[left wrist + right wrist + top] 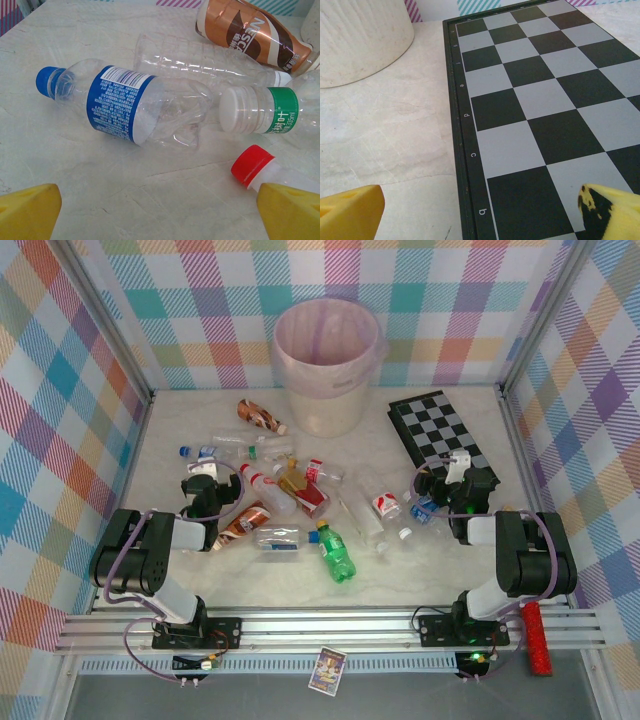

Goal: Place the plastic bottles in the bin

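Wrist view, left gripper (159, 217): jaws spread wide, yellow fingers (29, 212) at the two lower corners, only bare pale table (100, 180) between them, nothing held
- just ahead: crushed blue-label bottle (122, 105) on its side, blue cap to the gripper's left
- beyond that: unlabelled clear bottle (200, 60), also lying down
- ahead and right: green-label bottle (260, 110) with a white cap, the cap facing the blue-label bottle and possibly touching it; the angle doesn't settle contact
- closest to the right-hand finger: red-capped bottle (252, 164), body passing behind that finger
- far ahead right: brown Nescafé bottle (250, 32), lying tilted

Wrist view, right gripper (480, 212): likewise wide open and empty
- one finger over the table, the other over the checkerboard (540, 100); the board's framed left edge runs up between the fingers
- bin (360, 35) ahead and to the left, pale ribbed wall, standing on the table near the board's far corner but apart from it

Overhead:
- left gripper sits at the left fringe of the bottle scatter, right gripper at its right fringe by the checkerboard's near edge
- green bottle (336, 552) lies between the two grippers, back toward the arm bases
- bin, pink liner over the rim, stands well beyond both grippers
- red stick (537, 638) lies behind the right gripper, beside that arm's base
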